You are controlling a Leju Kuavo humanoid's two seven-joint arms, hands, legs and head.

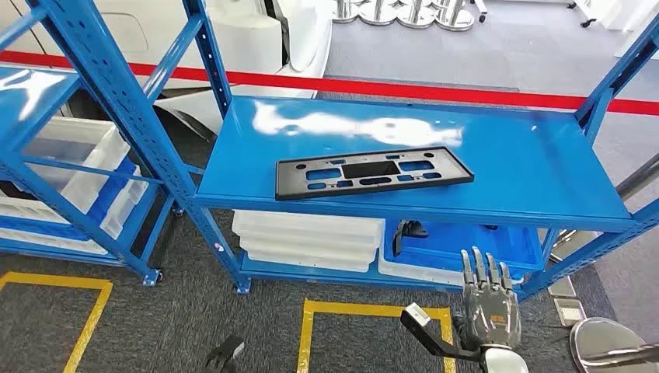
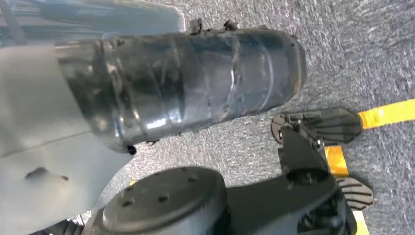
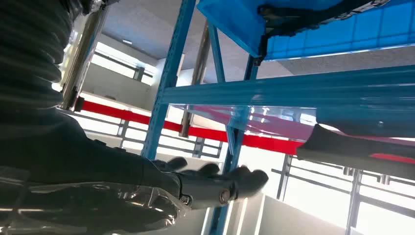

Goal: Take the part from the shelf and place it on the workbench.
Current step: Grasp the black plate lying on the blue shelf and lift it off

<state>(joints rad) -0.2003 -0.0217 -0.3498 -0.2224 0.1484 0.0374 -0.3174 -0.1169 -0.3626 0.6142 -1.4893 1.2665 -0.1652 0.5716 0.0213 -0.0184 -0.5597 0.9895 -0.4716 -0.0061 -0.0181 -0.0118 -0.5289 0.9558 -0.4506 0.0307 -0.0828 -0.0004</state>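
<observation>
1. Nearest the head camera, the right hand (image 1: 488, 311) rises at the lower edge of the picture, palm side away, its dark fingers (image 1: 475, 268) straight, slightly apart and holding nothing; its wrist is cut off by the frame.
2. Largest in the scene is the blue metal shelf rack (image 1: 544, 167), its glossy top board carrying white glare that washes out part of the surface; its right post runs out of the picture.
3. A second blue rack (image 1: 85, 101) stands to the left, cropped by the frame, with translucent white bins (image 1: 85, 167) on its lower level, partly hidden behind its posts.
4. On the lower level of the main rack sit stacked white plastic trays (image 1: 307, 241) and beside them a blue plastic bin (image 1: 466, 249), both half hidden under the top board; a dark item in the bin is too covered to identify.
5. The part, a flat black rectangular plastic panel with cut-out slots (image 1: 373, 172), lies on the top board near its front edge, well apart from the right hand.
6. A red barrier tape (image 1: 388, 87) crosses behind the racks.
7. Yellow floor markings (image 1: 307, 326) lie on the grey carpet.
8. At the lower edge, dark fingertips of the left hand (image 1: 225, 353) peek in; whether they are spread or curled cannot be told.
</observation>
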